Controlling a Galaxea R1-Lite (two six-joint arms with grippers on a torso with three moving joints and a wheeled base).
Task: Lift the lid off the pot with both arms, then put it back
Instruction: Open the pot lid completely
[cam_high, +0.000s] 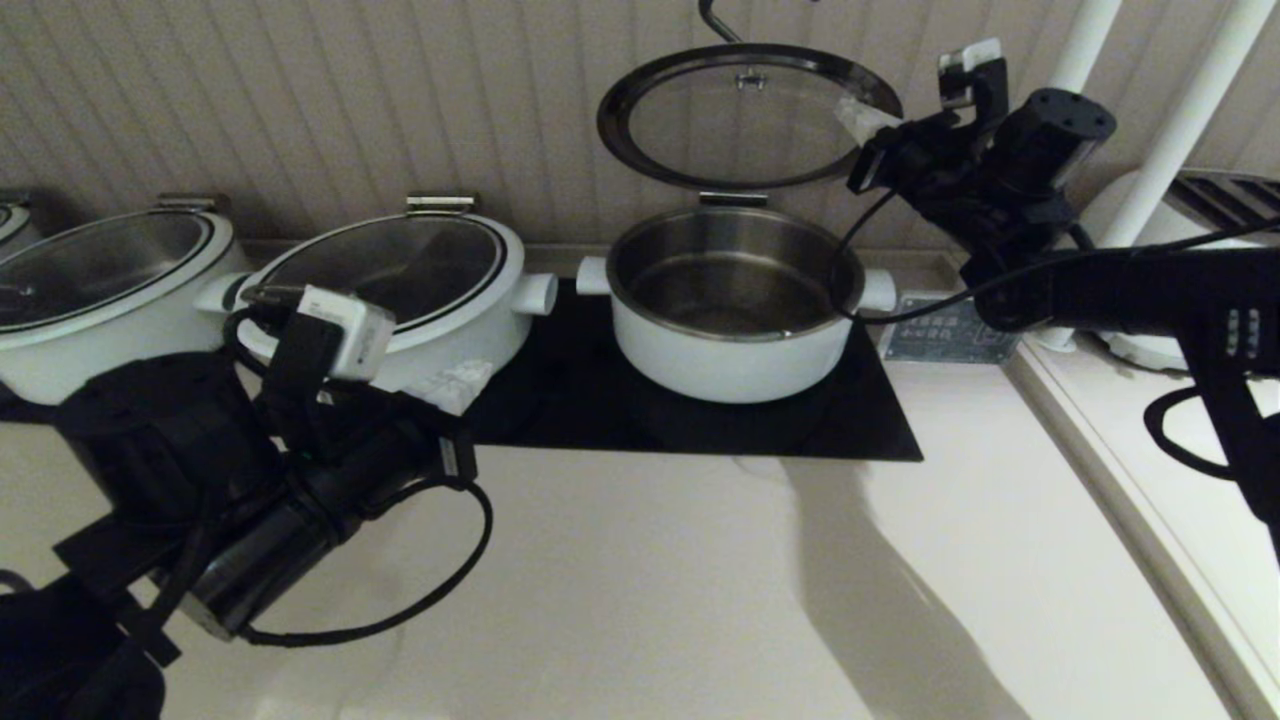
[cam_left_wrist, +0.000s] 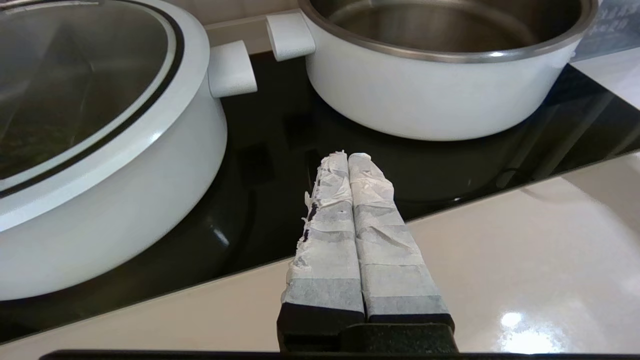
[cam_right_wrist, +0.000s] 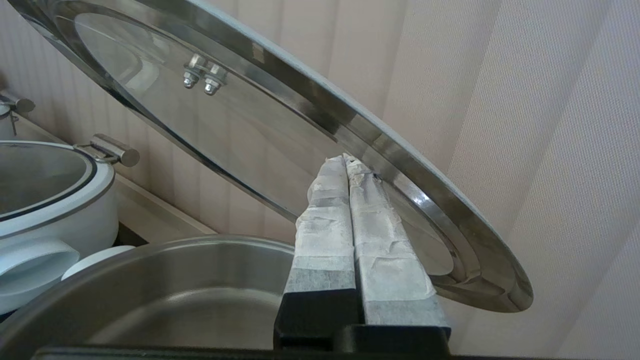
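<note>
The pot (cam_high: 735, 350) stands open on the black cooktop (cam_high: 570, 405); its steel bowl looks empty. It also shows in the left wrist view (cam_left_wrist: 430, 100) and the right wrist view (cam_right_wrist: 175, 290). The glass lid (cam_high: 750, 115) stands tilted up behind the pot, underside facing me, with its wire handle (cam_high: 715, 20) behind the top. My right gripper (cam_high: 862, 118) is shut, its taped tips against the underside of the lid (cam_right_wrist: 250, 115) near the right rim; it grips nothing (cam_right_wrist: 345, 160). My left gripper (cam_high: 460, 385) is shut and empty, low over the cooktop's front edge (cam_left_wrist: 348, 157), left of the pot.
Two wider white pots with glass lids (cam_high: 400, 270) (cam_high: 100, 275) stand to the left, the nearer one close beside my left gripper. A small grey sign lies right of the pot. White posts (cam_high: 1190, 110) and a raised ledge (cam_high: 1100, 470) bound the right side.
</note>
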